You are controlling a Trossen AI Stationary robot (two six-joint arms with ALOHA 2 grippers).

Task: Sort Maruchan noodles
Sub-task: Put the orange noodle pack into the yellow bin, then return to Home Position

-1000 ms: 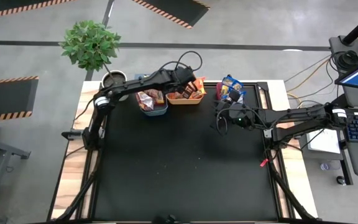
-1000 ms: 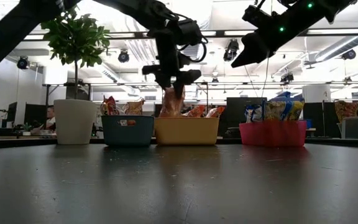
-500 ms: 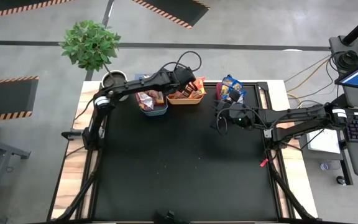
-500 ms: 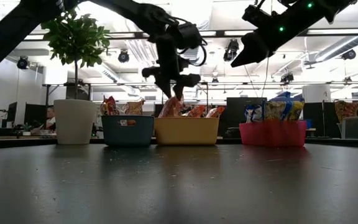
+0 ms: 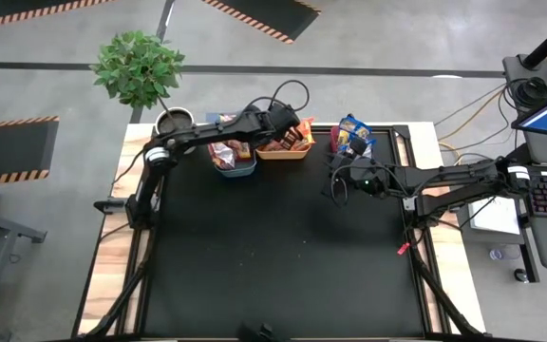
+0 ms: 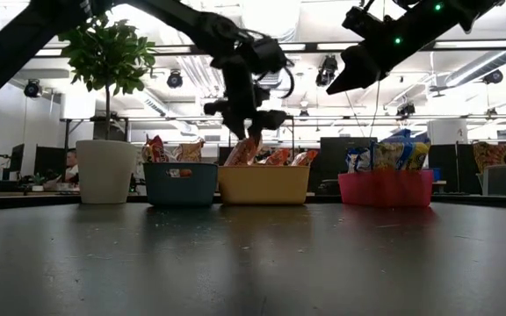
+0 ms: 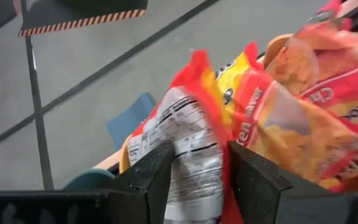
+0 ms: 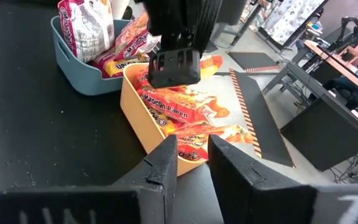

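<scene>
My left gripper (image 5: 283, 124) hangs open over the yellow bin (image 6: 263, 184). Its fingers stand on either side of the top edge of an orange packet (image 7: 188, 155), which stands in the bin among other orange packets (image 8: 179, 115). I cannot tell whether the fingers touch it. Dark red packets (image 8: 86, 25) fill the blue bin (image 6: 180, 183). Blue packets (image 6: 393, 154) stick up from the red bin (image 6: 385, 189). My right gripper (image 5: 333, 182) waits raised near the red bin, empty, with a narrow gap between its fingers (image 8: 166, 163).
The three bins stand in a row along the table's far edge. A potted plant in a white pot (image 6: 106, 171) stands left of the blue bin. The black table top (image 5: 283, 256) stretches toward the near edge. Cables run off the table's right side.
My left gripper has opened over the yellow bin and let go of the orange packet. The packet was hanging from the fingers. It has now dropped lower and leans among the other packets in the bin.
</scene>
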